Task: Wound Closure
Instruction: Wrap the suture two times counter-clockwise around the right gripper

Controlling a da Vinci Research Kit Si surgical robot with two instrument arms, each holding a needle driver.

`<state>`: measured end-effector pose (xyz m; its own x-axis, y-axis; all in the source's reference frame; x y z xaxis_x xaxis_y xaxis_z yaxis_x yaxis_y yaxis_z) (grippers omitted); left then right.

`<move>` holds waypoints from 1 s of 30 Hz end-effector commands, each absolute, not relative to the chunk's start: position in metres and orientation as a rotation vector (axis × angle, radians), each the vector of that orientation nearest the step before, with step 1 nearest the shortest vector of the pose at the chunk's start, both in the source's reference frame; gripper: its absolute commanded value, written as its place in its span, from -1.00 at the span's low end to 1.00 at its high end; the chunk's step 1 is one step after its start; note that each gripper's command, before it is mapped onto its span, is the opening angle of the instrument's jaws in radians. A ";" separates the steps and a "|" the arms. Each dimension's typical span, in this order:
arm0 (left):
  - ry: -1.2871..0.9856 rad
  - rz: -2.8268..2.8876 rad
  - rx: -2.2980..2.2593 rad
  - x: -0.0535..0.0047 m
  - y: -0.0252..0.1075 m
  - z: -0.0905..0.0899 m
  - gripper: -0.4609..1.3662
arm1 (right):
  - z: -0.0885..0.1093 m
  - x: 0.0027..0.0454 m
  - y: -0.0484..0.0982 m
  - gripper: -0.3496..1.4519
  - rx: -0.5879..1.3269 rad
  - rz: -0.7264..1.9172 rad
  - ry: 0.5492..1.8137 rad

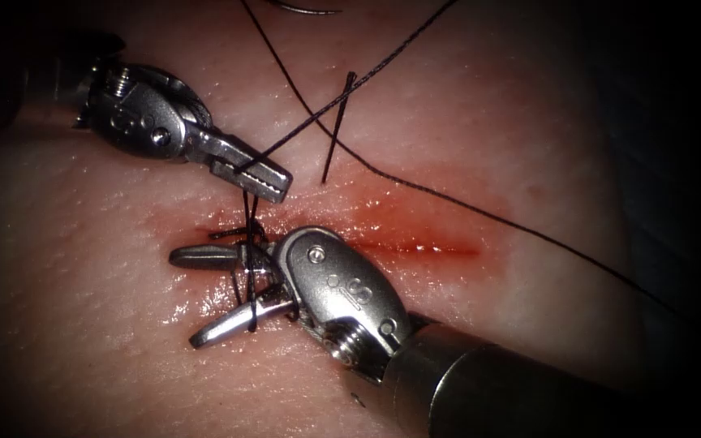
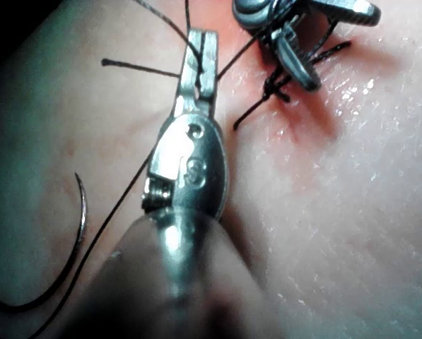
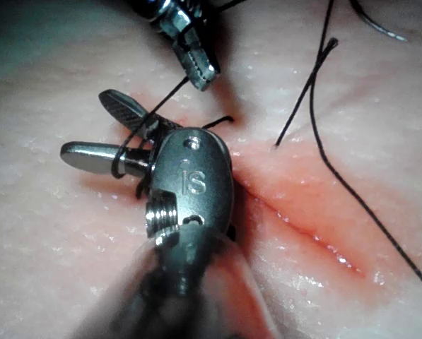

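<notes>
Gripping the thread (image 1: 302, 130) near their tips, the left tool's (image 1: 265, 177) jaws are clenched just above the left end of the cut (image 1: 415, 243) in the endoscope view; the left wrist view shows the strand crossing the closed jaws of that tool (image 2: 200, 60). The right tool (image 1: 208, 296) has its jaws spread wide over the cut's left end, grasping nothing, though turns of thread wrap around both open jaws, plain in the right wrist view (image 3: 104, 131). From the left tool's tips a short run of thread drops nearly straight down to a dark knot (image 1: 245, 235) at the cut, so this strand runs across the line of the cut, and the right tool's jaws lie just below it with their tips pointing left. A short cut end (image 1: 338, 130) stands up just above the cut. The needle (image 2: 73, 247) lies free on the tissue (image 1: 83, 219), held by neither tool and not in the tissue, well behind the left tool; its curve also shows at the top edge of the endoscope view (image 1: 306, 10). The left tool is much the nearer to it. Red fluid (image 1: 383, 223) stains the cut.
</notes>
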<state>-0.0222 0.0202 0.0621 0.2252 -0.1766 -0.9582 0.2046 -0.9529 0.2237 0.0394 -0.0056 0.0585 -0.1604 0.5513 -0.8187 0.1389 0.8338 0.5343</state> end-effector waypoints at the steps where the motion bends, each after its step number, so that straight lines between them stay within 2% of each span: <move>1: 0.027 -1.781 2.199 -0.0221 0.020 0.062 -0.88 | 0.059 0.0392 -0.006 0.45 0.545 0.398 1.722; 7: 0.012 -1.794 2.192 -0.0217 0.019 0.063 -0.88 | 0.059 0.0382 -0.006 0.36 0.538 0.446 1.793; 13: -0.042 -1.798 2.196 -0.0206 0.019 0.063 -0.88 | 0.059 0.0370 -0.005 0.34 0.497 0.513 1.839; 20: -0.105 -1.807 2.196 -0.0196 0.018 0.062 -0.88 | 0.058 0.0359 -0.004 0.31 0.469 0.599 1.949; 30: -0.209 -1.853 2.160 -0.0197 0.018 0.062 -0.88 | 0.058 0.0347 -0.004 0.26 0.369 0.803 1.987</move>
